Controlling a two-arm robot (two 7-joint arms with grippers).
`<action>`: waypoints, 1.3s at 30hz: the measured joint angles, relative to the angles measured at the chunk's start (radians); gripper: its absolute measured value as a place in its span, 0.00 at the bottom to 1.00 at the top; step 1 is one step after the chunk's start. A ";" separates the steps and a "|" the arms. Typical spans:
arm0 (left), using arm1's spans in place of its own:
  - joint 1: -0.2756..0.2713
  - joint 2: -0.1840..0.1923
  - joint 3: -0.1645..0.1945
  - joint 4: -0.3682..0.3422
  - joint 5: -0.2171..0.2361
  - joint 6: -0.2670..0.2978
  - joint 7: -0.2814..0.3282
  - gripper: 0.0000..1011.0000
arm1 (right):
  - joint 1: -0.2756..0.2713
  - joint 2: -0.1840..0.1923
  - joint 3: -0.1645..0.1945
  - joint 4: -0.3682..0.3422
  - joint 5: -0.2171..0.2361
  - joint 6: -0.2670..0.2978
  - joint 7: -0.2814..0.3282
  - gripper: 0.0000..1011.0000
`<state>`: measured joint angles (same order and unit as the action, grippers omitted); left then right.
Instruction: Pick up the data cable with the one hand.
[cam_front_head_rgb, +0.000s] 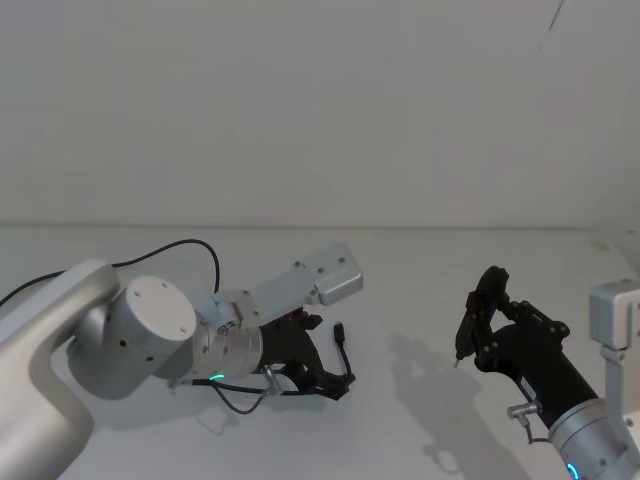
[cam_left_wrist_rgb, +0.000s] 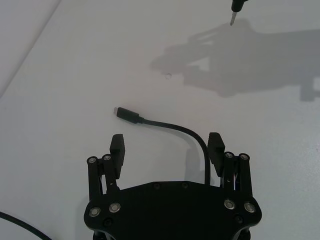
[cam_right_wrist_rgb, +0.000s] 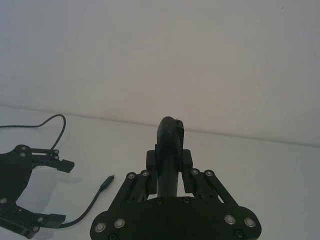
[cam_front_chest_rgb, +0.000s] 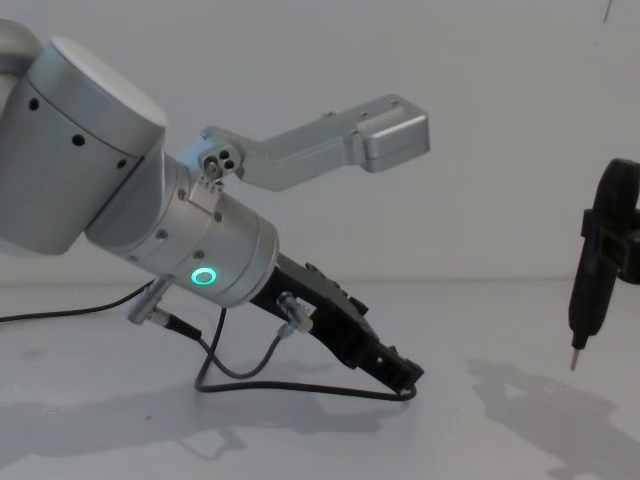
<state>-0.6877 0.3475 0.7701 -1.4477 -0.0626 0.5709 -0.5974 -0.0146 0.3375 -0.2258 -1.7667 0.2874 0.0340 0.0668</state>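
The data cable (cam_left_wrist_rgb: 170, 126) lies on the white table with its small black plug (cam_left_wrist_rgb: 127, 114) pointing away from my left gripper. My left gripper (cam_left_wrist_rgb: 167, 145), the one hand with the green ring light (cam_front_chest_rgb: 205, 277), is down at the table and open. The cable bends and runs back between the jaws, close along one finger (cam_left_wrist_rgb: 216, 150). From the head, the plug (cam_front_head_rgb: 340, 330) lies just past the left gripper (cam_front_head_rgb: 335, 352). To the right, my right gripper (cam_front_head_rgb: 488, 305) hangs above the table, shut on a black pen-like tool (cam_right_wrist_rgb: 170, 145).
The white tabletop (cam_front_head_rgb: 420, 290) meets a white wall at the back. A further stretch of black cable (cam_front_head_rgb: 190, 245) loops behind the left arm. A grey wrist wire (cam_front_chest_rgb: 280, 335) hangs under the left wrist, and a silver camera bracket (cam_front_chest_rgb: 350, 140) juts above it.
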 joint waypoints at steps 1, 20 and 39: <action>0.001 0.000 -0.001 -0.001 0.000 0.002 0.000 0.99 | 0.000 0.000 0.000 0.000 0.000 0.000 0.000 0.28; 0.018 -0.017 0.001 0.006 0.009 0.056 -0.011 0.99 | 0.000 0.000 0.000 0.000 0.000 0.000 0.000 0.28; 0.019 -0.026 0.005 0.014 0.014 0.084 -0.020 0.61 | 0.000 0.000 0.000 0.000 0.000 0.000 0.000 0.28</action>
<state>-0.6683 0.3219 0.7749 -1.4335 -0.0482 0.6553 -0.6178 -0.0146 0.3375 -0.2258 -1.7668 0.2874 0.0340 0.0668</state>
